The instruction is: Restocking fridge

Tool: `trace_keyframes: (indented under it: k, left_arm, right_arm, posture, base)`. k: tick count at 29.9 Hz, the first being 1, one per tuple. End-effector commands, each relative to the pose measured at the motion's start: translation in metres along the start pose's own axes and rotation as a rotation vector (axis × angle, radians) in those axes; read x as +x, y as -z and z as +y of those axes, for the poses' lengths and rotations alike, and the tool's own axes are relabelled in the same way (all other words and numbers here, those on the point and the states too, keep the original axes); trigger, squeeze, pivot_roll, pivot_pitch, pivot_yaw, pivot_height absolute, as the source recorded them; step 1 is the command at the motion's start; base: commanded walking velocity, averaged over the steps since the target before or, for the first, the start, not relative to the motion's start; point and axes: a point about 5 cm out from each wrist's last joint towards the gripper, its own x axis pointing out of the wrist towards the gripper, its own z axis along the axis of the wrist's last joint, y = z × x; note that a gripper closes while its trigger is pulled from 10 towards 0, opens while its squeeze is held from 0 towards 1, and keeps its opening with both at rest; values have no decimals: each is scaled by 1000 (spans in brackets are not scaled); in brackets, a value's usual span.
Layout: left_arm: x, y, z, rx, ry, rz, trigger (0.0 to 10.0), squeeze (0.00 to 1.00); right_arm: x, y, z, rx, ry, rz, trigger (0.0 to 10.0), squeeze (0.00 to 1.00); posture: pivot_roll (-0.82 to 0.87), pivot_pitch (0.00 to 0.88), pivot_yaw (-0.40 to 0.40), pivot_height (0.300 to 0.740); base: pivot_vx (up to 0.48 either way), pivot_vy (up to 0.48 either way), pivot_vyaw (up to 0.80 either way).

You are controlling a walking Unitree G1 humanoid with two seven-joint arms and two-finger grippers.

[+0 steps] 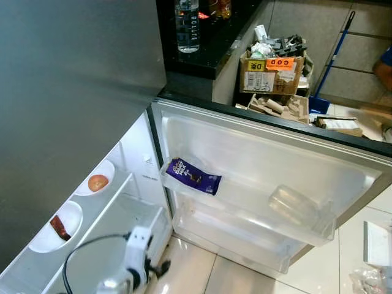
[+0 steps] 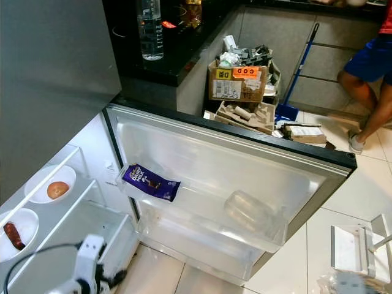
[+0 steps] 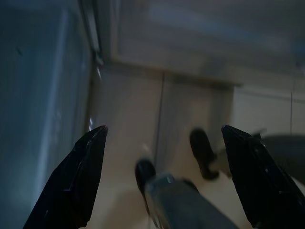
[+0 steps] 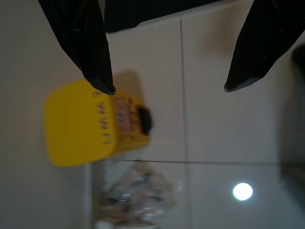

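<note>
The fridge door [image 1: 263, 153] stands wide open before me. A purple chocolate bar [image 1: 193, 176] lies in its upper door shelf, and a clear plastic container [image 1: 294, 205] lies further right in the same shelf. Inside the fridge on the left, two white bowls sit on shelves: one holds a round orange fruit [image 1: 98, 182], the other a dark red item [image 1: 59, 227]. My left arm [image 1: 138, 254] hangs low by the fridge's bottom drawer. My left gripper [image 3: 164, 131] is open over the tiled floor. My right gripper [image 4: 169, 89] is open above a yellow object [image 4: 95, 126] on the floor.
A water bottle [image 1: 187, 24] stands on the black counter beside the fridge. Behind the door are a cardboard box of rubbish [image 1: 272, 70], a blue broom [image 1: 331, 61] and a person's legs [image 2: 373, 67]. Crumpled plastic [image 4: 138, 193] lies on the floor.
</note>
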Motion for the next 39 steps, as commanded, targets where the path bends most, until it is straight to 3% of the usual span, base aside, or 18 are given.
trace_keyframes:
  k: [1, 5, 7, 11, 14, 16, 19, 22, 27, 30, 35, 39]
  left_arm:
    - [-4, -3, 7, 14, -1, -18, 10000, 0]
    - [-8, -25, 16, 85, 64, -102, 10000, 0]
    - [-9, -27, 17, 97, 72, -114, 10000, 0]
    - [-28, -55, 21, 133, 375, -319, 10000, 0]
    - [-32, -58, 21, 135, 430, -338, 10000, 0]
    - [-48, -68, 20, 174, 645, -377, 10000, 0]
    - [-53, -73, 20, 199, 696, -393, 10000, 0]
    - [-55, -83, 16, 258, 731, -426, 10000, 0]
    - [-54, -95, 7, 313, 784, -456, 10000, 0]
    - [-51, -101, -2, 340, 822, -475, 10000, 0]
    - [-51, -103, -10, 347, 862, -481, 10000, 0]
    - [-49, -102, -15, 351, 873, -477, 10000, 0]
  right_arm:
    - [0, -3, -3, 46, -46, 8, 10000, 0]
    - [-2, -36, -20, 13, -201, -78, 10000, 0]
    - [-3, -40, -23, 9, -217, -91, 10000, 0]
    - [-21, -90, -60, -192, -407, -224, 10000, 0]
    - [-26, -97, -67, -214, -428, -246, 10000, 0]
    - [-45, -123, -93, -311, -484, -312, 10000, 0]
    - [-54, -131, -100, -352, -517, -333, 10000, 0]
    - [-80, -146, -105, -468, -666, -377, 10000, 0]
    - [-130, -180, -98, -637, -835, -545, 10000, 0]
    - [-168, -208, -78, -735, -953, -741, 10000, 0]
    - [-191, -220, -58, -805, -1040, -838, 10000, 0]
    - [-194, -224, -45, -855, -1067, -844, 10000, 0]
  posture:
    - [-78, 65, -13, 740]
    - [-84, 73, -10, 740]
    - [-84, 73, -10, 740]
    - [-92, 77, -17, 740]
    - [-92, 78, -22, 740]
    - [-94, 81, -28, 740]
    - [-94, 83, -30, 740]
    - [-100, 86, -31, 740]
    - [-111, 89, -30, 740]
    - [-111, 88, -32, 740]
    - [-106, 87, -35, 740]
    - [-102, 88, -36, 740]
  base:
    - [0, 0, 0]
    - [0, 0, 0]
    - [0, 0, 0]
    - [0, 0, 0]
    - [0, 0, 0]
    - [0, 0, 0]
    - [0, 0, 0]
    - [0, 0, 0]
    - [0, 0, 0]
    - [0, 0, 0]
    - [0, 0, 0]
    - [0, 0, 0]
